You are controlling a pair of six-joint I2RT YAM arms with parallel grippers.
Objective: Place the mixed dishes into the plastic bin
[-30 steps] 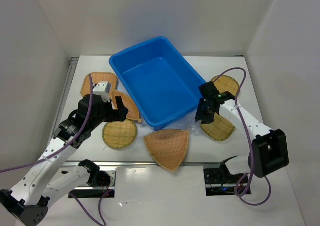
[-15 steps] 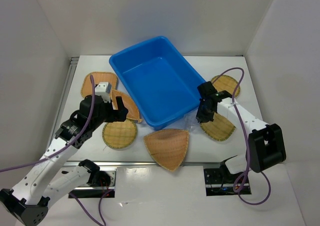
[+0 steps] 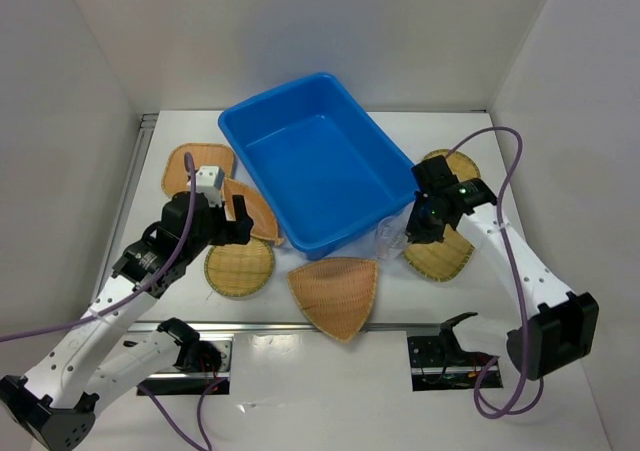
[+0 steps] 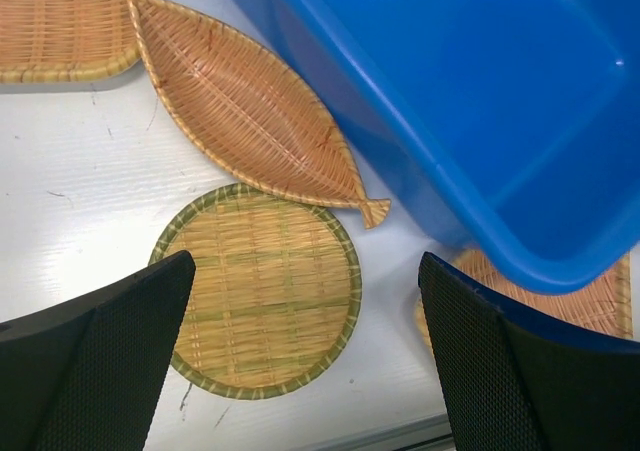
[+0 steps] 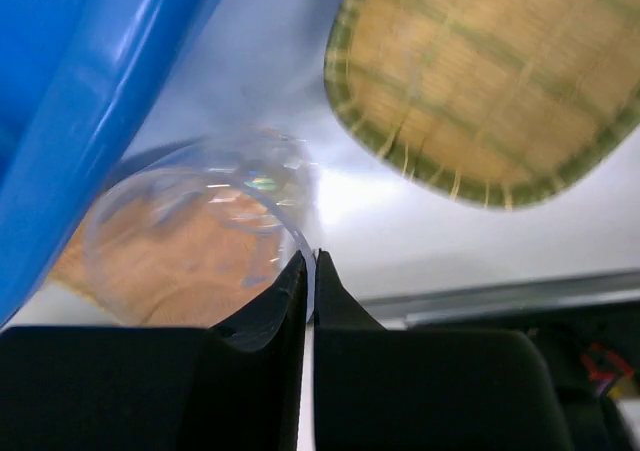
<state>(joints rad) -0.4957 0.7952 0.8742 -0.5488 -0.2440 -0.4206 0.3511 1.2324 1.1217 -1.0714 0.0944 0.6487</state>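
The blue plastic bin [image 3: 315,161] stands at the table's middle back. My right gripper [image 3: 408,237] is shut on the rim of the small clear cup [image 3: 388,233], held beside the bin's near right corner; in the right wrist view the cup [image 5: 190,231] hangs from my pinched jaws. My left gripper [image 3: 236,221] is open above a round bamboo tray [image 3: 240,267], which lies between my fingers in the left wrist view [image 4: 258,289]. A leaf-shaped tray [image 4: 240,106] and a fan-shaped tray [image 3: 335,293] lie near.
A squarish bamboo tray [image 3: 195,166] lies at the far left. Two round trays [image 3: 440,253] [image 3: 455,164] lie right of the bin. White walls enclose the table on three sides.
My right gripper has lifted and shifted right with the clear cup pinched in it. The left arm has barely moved.
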